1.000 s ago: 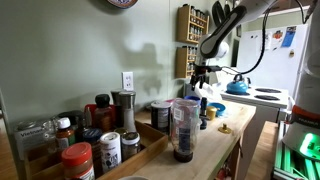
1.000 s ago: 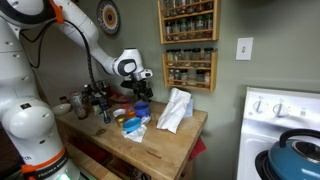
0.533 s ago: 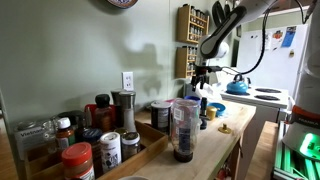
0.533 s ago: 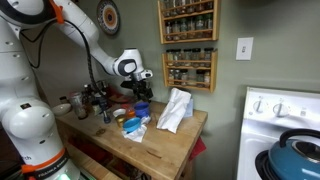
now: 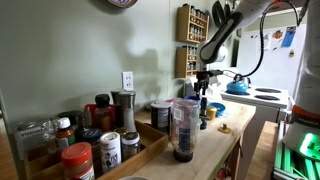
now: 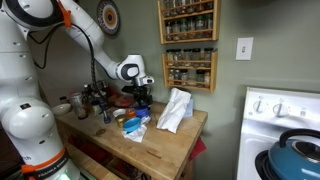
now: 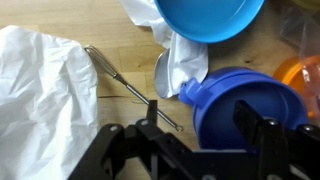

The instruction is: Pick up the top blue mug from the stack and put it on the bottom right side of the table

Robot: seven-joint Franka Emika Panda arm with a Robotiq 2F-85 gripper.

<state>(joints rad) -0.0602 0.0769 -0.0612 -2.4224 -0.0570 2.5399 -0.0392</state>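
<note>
Since the earlier frames the arm has come lower. In both exterior views the hand (image 6: pixel 143 95) now stands closer to the stack (image 6: pixel 141 108) of blue mugs than it did before. The other things on the desk (image 6: pixel 165 140) have not changed their place.

In the wrist view the hand (image 7: pixel 198 115) comes in from the bottom edge of the frame. Its two black fingers are wide apart and nothing is gripped between them. One finger (image 7: pixel 152 112) is over the bare wood near the lower centre. The other one is in front of the mug body, more to the right.

The top blue mug (image 7: pixel 250 100) fills the lower right of this frame and is seen from above. Its handle points to the left, into the gap between the fingers. How many mugs are under it I cannot tell from this view.

A blue bowl (image 7: pixel 205 15) lies at the upper centre, partly cut by the top edge. A white cloth (image 7: pixel 40 90) covers the left side of the frame. A thin wire whisk (image 7: pixel 125 82) lies slanted on the wood, between the cloth and the mug. An orange object (image 7: pixel 305 75) shows at the right edge, just beside the mug.

In an exterior view a clear blender jar (image 5: pixel 183 128) stands in the foreground at the centre, and the hand (image 5: pixel 203 85) is behind it, a little to the right. A blue kettle (image 6: pixel 295 150) sits in the lower right corner of an exterior view, well apart from the stack.
</note>
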